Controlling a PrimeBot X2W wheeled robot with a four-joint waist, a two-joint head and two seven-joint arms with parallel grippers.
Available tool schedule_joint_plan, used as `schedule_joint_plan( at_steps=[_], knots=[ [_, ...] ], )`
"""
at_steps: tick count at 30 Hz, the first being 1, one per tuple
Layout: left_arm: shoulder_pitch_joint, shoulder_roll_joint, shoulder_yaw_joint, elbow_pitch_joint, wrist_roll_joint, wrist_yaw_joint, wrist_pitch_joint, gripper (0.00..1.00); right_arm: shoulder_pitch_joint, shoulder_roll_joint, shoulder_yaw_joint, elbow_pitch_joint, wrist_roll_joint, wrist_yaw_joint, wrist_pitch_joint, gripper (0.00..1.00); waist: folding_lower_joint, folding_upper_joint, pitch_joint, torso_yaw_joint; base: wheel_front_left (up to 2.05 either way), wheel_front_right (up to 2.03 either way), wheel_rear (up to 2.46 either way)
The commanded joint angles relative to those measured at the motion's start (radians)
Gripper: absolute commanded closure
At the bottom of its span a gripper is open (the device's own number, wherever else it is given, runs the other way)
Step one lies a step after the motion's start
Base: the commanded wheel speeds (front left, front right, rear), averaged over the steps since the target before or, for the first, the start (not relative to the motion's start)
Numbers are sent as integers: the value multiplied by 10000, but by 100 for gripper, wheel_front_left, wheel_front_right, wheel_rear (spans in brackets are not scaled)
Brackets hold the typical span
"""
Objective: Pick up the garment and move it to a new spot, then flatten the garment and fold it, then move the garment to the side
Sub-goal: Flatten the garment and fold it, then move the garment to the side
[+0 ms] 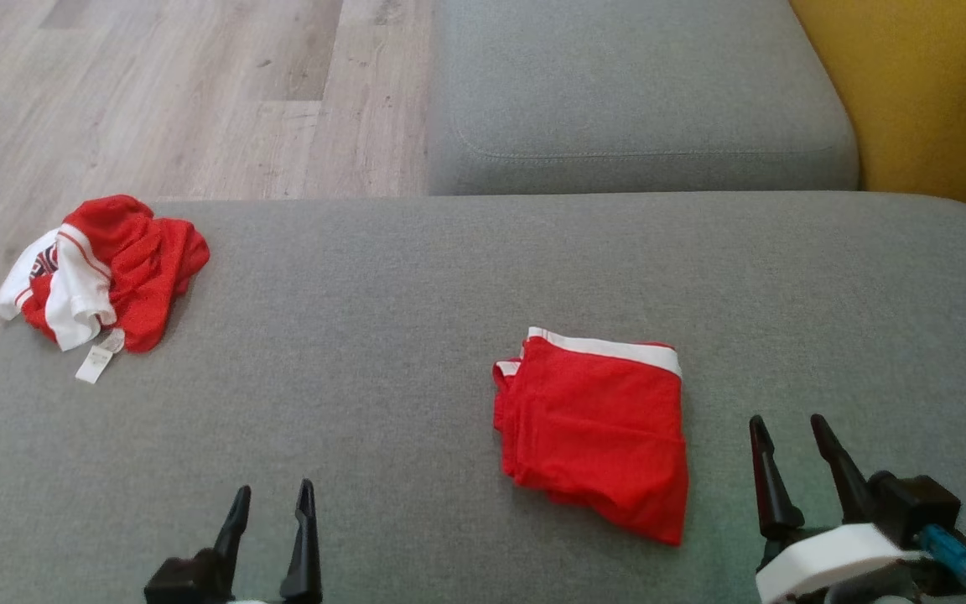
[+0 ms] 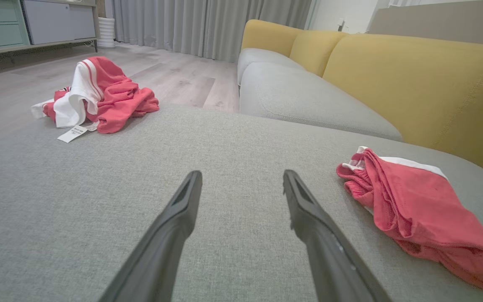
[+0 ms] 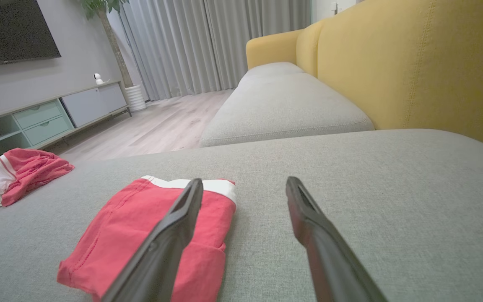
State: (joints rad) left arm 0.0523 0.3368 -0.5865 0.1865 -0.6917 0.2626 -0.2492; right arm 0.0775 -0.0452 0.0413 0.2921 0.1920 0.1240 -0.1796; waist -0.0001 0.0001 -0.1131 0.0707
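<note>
Garment (image 1: 592, 436) is being seen already folded: a red rectangle with a white band along its far edge, lying flat on the grey cushion (image 1: 366, 377), right of the middle and just beside the right gripper (image 1: 786, 419). Picking up, flattening and folding are being judged done for it. The move to the side is probably what is being left, though whether this spot is already counting as the side cannot be told. Nothing is being gripped: the right gripper's fingers are standing spread over the cushion, clear of the cloth, and the left gripper (image 1: 274, 488) is likewise spread over bare cushion. A crumpled red-and-white pile (image 1: 127, 268) is lying well apart at the cushion's far left edge, unfolded and possibly awaiting the same treatment.
</note>
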Motion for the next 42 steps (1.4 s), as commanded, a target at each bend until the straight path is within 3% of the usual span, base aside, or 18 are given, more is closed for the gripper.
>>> schedule_joint_plan(
  at_steps=[1,24,31,42],
  knots=[
    [-306,22,408,-297,164,-82,-124,0,-188,-51,157,-421,-127,67,-9,0,1,-1,-7,46,0,0,0],
    [-417,0,391,-317,348,-192,-125,0,-345,-51,76,-267,-466,67,609,0,1,-1,142,411,0,0,0],
    [-584,-98,372,-379,431,-186,-125,0,-1641,-51,-415,115,-905,67,1803,0,1,-1,484,882,0,0,0],
    [-738,-390,494,-217,547,-309,-125,0,-2870,-51,-1268,1997,-1405,67,3969,0,1,-1,1155,2246,0,0,0]
  ],
)
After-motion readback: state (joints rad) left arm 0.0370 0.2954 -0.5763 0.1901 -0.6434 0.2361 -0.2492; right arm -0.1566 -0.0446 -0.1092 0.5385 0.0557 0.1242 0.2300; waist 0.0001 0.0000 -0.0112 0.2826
